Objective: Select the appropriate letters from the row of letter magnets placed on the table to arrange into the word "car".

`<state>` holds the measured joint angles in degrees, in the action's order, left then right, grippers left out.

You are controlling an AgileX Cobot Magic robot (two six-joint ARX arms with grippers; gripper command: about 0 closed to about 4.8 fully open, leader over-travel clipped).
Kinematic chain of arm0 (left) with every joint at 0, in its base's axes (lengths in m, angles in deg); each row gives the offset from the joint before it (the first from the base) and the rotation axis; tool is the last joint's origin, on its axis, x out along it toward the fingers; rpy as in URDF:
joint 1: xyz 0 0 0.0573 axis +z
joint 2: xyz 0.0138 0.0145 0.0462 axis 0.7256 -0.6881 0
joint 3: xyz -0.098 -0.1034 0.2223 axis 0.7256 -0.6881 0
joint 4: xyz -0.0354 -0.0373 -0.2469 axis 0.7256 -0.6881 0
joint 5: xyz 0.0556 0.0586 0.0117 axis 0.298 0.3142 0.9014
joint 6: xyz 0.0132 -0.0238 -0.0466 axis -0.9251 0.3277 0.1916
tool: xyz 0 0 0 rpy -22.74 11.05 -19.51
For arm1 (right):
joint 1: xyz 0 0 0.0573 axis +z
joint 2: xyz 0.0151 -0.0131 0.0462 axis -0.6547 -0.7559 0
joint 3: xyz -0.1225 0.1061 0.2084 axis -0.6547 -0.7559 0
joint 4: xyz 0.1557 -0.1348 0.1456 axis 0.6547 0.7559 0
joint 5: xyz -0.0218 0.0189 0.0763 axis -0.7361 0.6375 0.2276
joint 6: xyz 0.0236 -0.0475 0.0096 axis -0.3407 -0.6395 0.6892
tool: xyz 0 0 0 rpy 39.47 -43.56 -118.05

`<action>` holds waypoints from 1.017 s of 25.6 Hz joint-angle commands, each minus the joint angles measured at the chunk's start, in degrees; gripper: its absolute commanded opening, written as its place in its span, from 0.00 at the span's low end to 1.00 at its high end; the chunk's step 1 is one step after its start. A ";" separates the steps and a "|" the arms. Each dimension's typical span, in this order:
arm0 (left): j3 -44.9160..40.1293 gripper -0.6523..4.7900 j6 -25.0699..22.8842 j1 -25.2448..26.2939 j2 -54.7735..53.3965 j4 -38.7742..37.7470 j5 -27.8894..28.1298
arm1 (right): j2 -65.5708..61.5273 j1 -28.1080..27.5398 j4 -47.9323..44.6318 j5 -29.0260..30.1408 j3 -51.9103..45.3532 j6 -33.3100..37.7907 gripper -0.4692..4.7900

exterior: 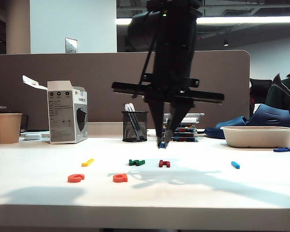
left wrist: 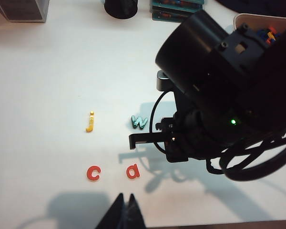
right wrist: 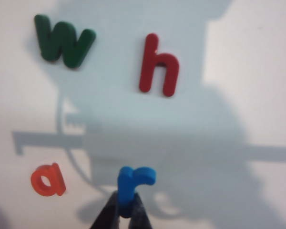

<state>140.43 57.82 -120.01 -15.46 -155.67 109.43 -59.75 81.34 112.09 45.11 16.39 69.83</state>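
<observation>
Right gripper (right wrist: 125, 210) clenched on blue r (right wrist: 133, 183), above counter (exterior: 193, 193); could slip from thin pinch, landing crooked beside orange a (right wrist: 47, 180). Left gripper (left wrist: 124, 210) clenched, empty.

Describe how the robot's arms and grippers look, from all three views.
Right arm: bulky black housing, flat black crossbar, looped black cables, a small green light. Right gripper: two slim, dark tapering fingers. Left gripper: only dark pointed fingertips show.

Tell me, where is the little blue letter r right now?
The blue r is pinched in the right gripper, lifted above the table's middle in the exterior view, above the dark red h, right of the orange a.
</observation>
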 commanded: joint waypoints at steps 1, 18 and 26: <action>0.11 0.11 -0.24 0.02 0.15 -0.09 0.59 | 0.39 -0.11 -0.33 -0.07 -0.44 1.05 0.07; 0.11 0.11 -0.24 0.02 0.15 -0.09 0.61 | 0.37 2.47 -4.28 2.45 -6.01 2.45 0.07; 0.11 0.11 -0.24 0.02 0.15 -0.09 0.61 | 0.28 2.71 -3.87 2.56 -6.03 2.43 0.07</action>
<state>140.43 57.82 -120.01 -15.44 -155.67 109.43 -59.75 83.92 108.17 47.71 10.27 71.91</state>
